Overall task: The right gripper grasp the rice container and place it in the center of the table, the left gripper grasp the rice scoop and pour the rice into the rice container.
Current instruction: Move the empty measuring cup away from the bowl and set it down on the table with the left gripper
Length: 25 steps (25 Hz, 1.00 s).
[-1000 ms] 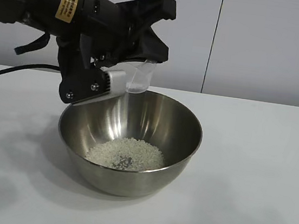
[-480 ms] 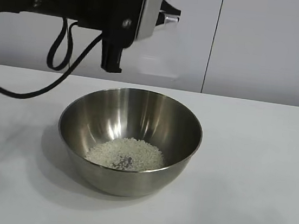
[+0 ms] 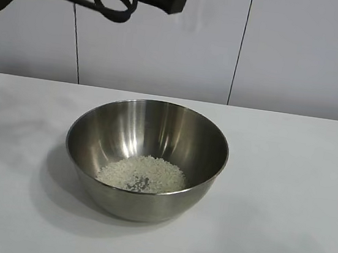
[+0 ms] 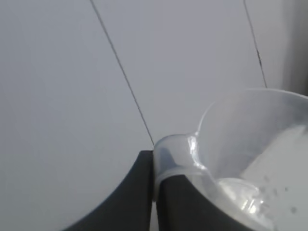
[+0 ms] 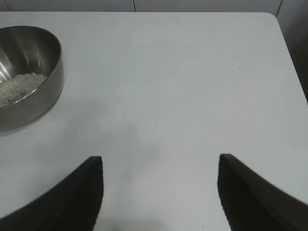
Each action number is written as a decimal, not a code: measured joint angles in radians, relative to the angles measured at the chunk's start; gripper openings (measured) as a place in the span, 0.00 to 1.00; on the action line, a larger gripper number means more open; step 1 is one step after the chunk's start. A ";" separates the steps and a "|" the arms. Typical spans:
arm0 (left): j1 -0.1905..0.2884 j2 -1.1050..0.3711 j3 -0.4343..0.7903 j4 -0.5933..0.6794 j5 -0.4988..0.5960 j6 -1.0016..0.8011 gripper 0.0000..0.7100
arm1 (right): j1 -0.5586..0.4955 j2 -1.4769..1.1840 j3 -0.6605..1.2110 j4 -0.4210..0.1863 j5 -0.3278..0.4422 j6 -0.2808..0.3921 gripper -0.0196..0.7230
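- White wall panels with thin dark seams stand behind a plain white surface (image 3: 286, 178).
- On that surface, about the middle of the exterior view, sits the rice container (image 3: 145, 159), a wide shiny steel bowl, upright.
- Inside it the rice (image 3: 142, 174) lies as a pale low heap on the bottom, with a small dark gap near the heap's middle where the steel shows.
- High at the top left of the exterior view, the left arm shows only as a dark body with looped black cables (image 3: 110, 5), well above the bowl and off to its left side; its fingertips are cut off by the edge there.
- From the left wrist view, the left tool (image 4: 155, 192) is clamped tight on the rice scoop (image 4: 250, 154), a clear plastic cup; the two dark fingers (image 4: 130, 202) pinch the cup's small handle tab between them.
- The cup's mouth is turned upward, and only a few specks cling to its inner wall.
- The right tool (image 5: 160, 192) is parked well above the bare surface with its two dark fingers standing wide apart and nothing between them.
- In that right wrist view the bowl lies well apart from the right tool, off to one side, with its rice visible.
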<state>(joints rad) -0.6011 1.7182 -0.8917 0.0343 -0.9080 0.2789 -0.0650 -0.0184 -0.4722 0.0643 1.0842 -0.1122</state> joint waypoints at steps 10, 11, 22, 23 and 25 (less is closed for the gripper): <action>0.177 -0.049 0.438 -0.187 -0.222 -0.181 0.01 | 0.000 0.000 0.000 0.000 0.000 0.000 0.65; 0.193 -0.049 0.468 -0.187 -0.222 -0.183 0.01 | 0.000 0.000 0.000 0.000 0.000 0.000 0.65; 0.306 0.062 0.551 -0.117 -0.227 -0.167 0.01 | 0.000 0.000 0.000 0.000 0.000 0.000 0.65; 0.306 0.079 0.548 -0.119 -0.227 -0.164 0.01 | 0.000 0.000 0.000 0.000 0.000 0.000 0.65; 0.306 0.105 0.545 -0.130 -0.227 -0.161 0.01 | 0.000 0.000 0.000 0.000 -0.001 0.000 0.65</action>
<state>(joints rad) -0.2955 1.8235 -0.3466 -0.0960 -1.1351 0.1175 -0.0650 -0.0184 -0.4722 0.0643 1.0833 -0.1122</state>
